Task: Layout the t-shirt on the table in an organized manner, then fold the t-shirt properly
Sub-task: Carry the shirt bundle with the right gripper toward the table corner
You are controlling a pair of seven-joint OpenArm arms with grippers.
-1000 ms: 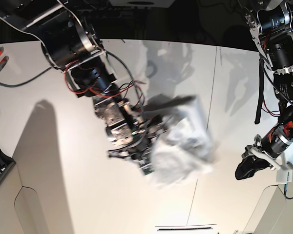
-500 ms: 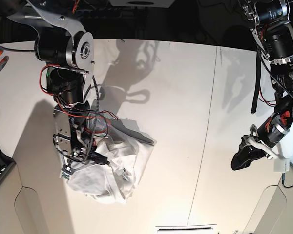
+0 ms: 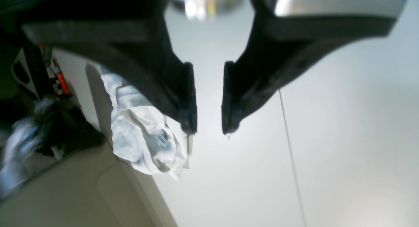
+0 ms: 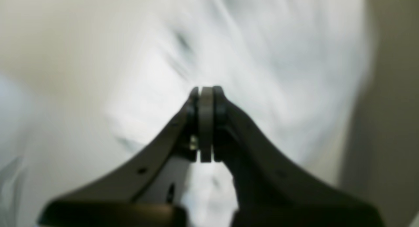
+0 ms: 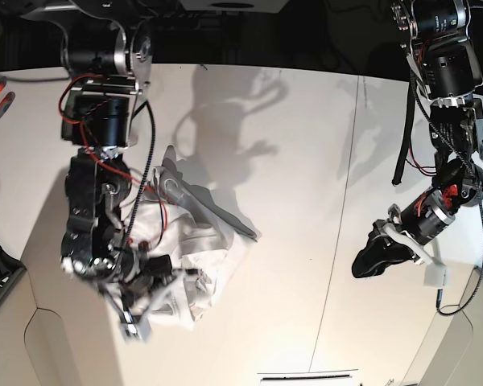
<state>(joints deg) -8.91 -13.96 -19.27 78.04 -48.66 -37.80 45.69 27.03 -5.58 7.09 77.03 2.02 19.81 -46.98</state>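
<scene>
1. The white table [image 5: 306, 161] runs wide under both arms, with a thin dark seam [image 5: 342, 209] crossing it and darkness behind its far edge.
2. Nearest the front edge, the t-shirt [image 5: 197, 269] lies bunched in a wrinkled heap well left of the seam. A second ago it lay on the table close to the seam, so it has been dragged across toward the front left.
3. The right gripper [image 5: 133, 322] sits at the heap's near edge. Its jaws are pressed together; in its wrist view white cloth fills the background, but whether any fabric is pinched I cannot tell.
4. Right of the seam, the left gripper [image 5: 370, 259] hangs above bare table, jaws spread and holding nothing, well apart from the shirt.
5. My reading: the shirt remains crumpled, so laying it out has barely begun, and folding must wait.
</scene>
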